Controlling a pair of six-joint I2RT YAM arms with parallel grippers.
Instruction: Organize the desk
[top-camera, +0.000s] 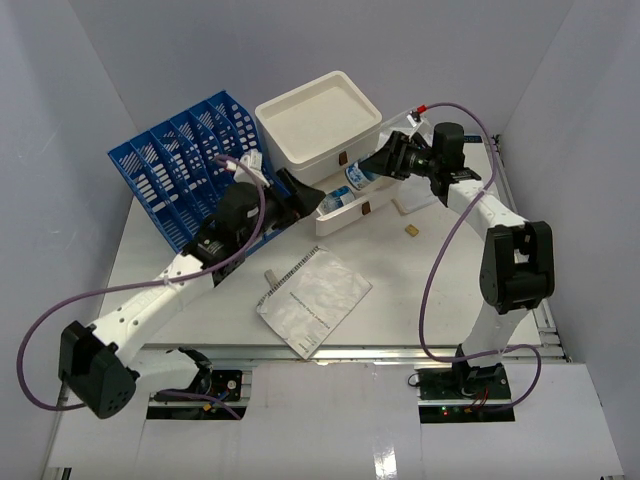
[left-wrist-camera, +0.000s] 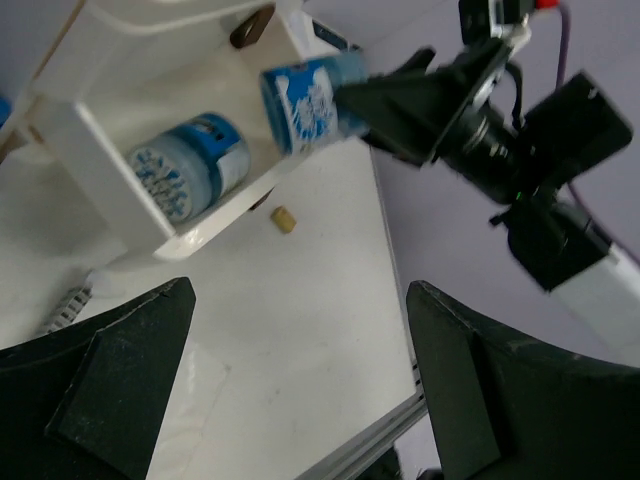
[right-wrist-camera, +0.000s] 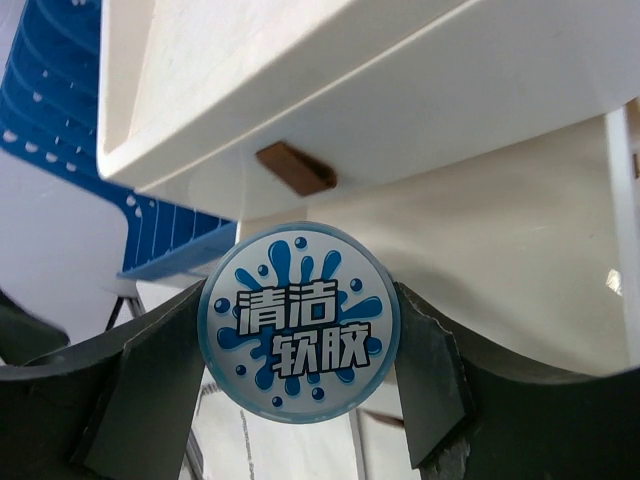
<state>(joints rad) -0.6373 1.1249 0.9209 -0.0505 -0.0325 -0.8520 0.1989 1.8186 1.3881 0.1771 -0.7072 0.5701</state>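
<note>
White desk with metal rails fills the whole working area, and everything else stands on it. At its far left corner stands a blue file rack with several slots, tilted back. Just beside it, at the far middle, is a white drawer box with an open tray on top. In front of the box, nearer to the arm bases, a spiral notebook lies flat and turned at an angle.

From the bottom of the box a drawer is pulled out. Inside it lies a blue and white can on its side.

The right gripper is clamped on a second can of the same kind, one finger on each side of its body. This can is held sideways at the end of the drawer, and its round printed face looks into the right wrist camera. Whether it touches the drawer wall, I cannot tell.

The left gripper hangs near the drawer with its fingers wide apart and nothing between them.

On the bare desk near the drawer lies a small tan piece.
</note>
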